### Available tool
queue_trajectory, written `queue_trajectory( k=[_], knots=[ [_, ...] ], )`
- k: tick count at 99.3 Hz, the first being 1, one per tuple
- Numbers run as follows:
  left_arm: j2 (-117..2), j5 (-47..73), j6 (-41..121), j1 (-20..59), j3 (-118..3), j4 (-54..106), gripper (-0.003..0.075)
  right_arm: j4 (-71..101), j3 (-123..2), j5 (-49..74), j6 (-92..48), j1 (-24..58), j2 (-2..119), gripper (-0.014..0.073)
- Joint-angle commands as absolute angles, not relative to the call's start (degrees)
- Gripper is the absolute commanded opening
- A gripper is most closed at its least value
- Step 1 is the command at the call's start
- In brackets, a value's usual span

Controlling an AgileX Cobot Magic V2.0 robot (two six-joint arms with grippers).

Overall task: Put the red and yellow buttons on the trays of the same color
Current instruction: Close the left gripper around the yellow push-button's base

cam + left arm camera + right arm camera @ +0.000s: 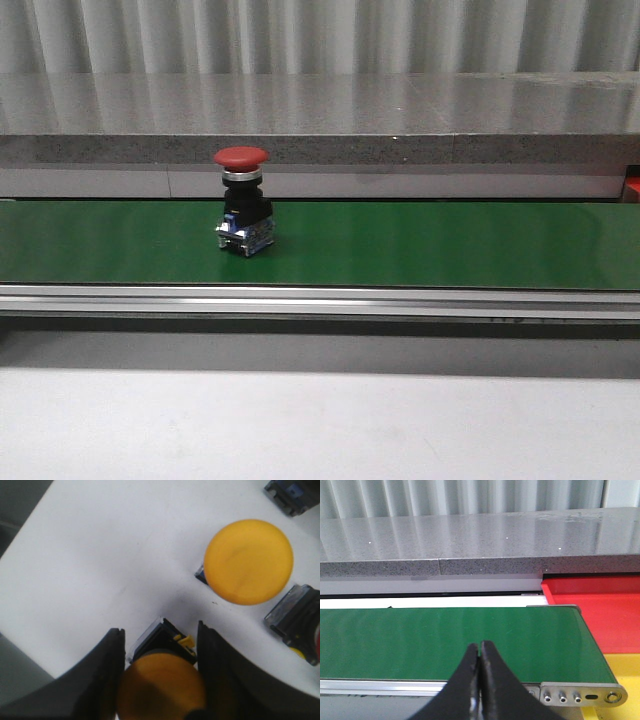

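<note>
1. Pale grey tabletop [320, 425] fills the front view's foreground, nearest the camera, with a white surface [110, 565] under the left wrist camera.
2. Beyond it runs the long green conveyor belt [420, 245], edged by a silver aluminium rail [320, 300].
3. At the belt's right end sit a flat red plastic tray [600, 612] and, nearer, a yellow plastic tray [620, 667].
4. Left gripper [160, 680]: black fingers clamped on a yellow mushroom-head push button [160, 690] on the white surface.
5. Right gripper [480, 655]: fingertips pressed together, holding nothing, above the belt's near edge.
6. A second yellow mushroom-head push button [248, 561] stands near the held one, apart from it.
7. A red mushroom-head push button with black body [243, 200] stands upright on the belt, left of centre.
</note>
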State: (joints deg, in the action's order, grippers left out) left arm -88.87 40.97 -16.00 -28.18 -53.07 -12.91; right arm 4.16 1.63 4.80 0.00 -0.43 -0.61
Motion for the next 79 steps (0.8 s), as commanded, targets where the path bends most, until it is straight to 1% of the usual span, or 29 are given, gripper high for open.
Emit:
queue_trajectory(
  k=[1,20,34,56,79],
  knots=[
    [-83.0,42.6,-16.8,-28.2,-55.1,-13.2,-0.0019,3.7,0.7,0.0,-0.3,-0.4,-1.8,-0.0124],
    [-73.0,43.9,-14.2,-27.6,-55.1,-10.1,-0.0019,3.7,0.7,0.0,-0.3,-0.4,-1.8,-0.0124],
    [-68.9,44.6,-9.8,-24.0,-56.9,-5.3,-0.0019,3.7,0.7,0.0,-0.3,-0.4,-1.8,-0.0124],
    [-70.7,45.6,-6.6,-14.7,-61.2,-2.1,-0.0019,3.7,0.7,0.0,-0.3,-0.4,-1.8,-0.0124],
    [-78.0,45.9,-6.6,-7.4,-66.9,-1.2,-0.0019,3.7,0.7,0.0,-0.3,-0.4,-1.8,-0.0124]
  ],
)
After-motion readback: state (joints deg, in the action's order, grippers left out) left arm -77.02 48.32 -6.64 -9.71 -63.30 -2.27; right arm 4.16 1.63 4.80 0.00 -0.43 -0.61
